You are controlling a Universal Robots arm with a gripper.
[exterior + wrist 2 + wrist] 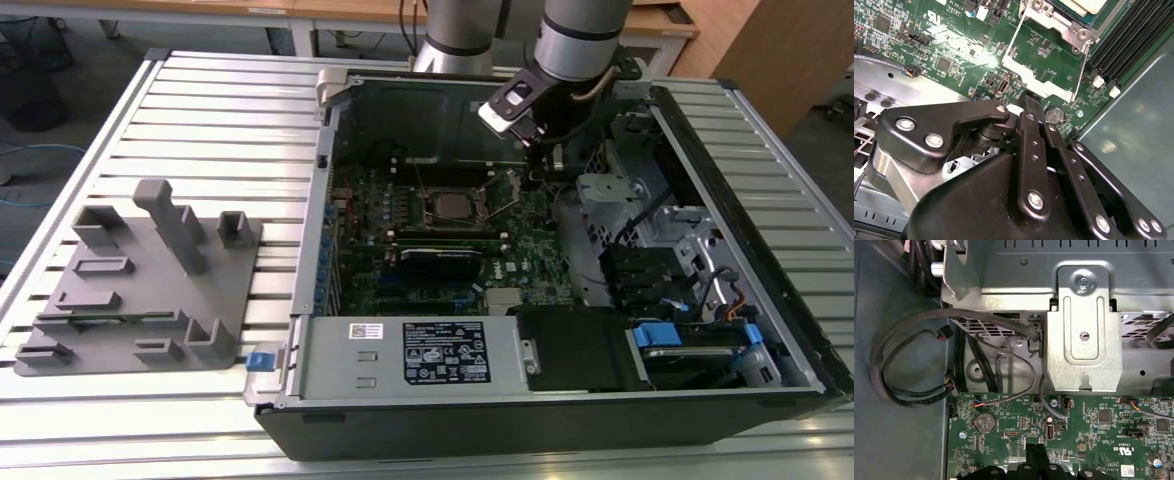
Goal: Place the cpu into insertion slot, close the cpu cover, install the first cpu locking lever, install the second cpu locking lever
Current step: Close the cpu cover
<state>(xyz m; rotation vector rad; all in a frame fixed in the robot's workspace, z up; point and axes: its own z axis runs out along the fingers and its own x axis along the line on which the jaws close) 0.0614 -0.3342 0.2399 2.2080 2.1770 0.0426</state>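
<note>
Exterior view: my gripper [542, 162] hangs inside the case [534, 425], beside the cpu [451, 207] seated in the insertion slot [426, 207]. Second wrist view: my fingertips [1030, 100] are pressed together at the raised cpu cover [1024, 74]'s free edge. First wrist view: they sit over the green board [1094, 440]'s edge.

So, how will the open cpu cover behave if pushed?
The cpu cover is a thin metal frame with a large cut-out, so probably light and bendable. It stands raised from one edge, so a push likely swings it, not slides it.
</note>
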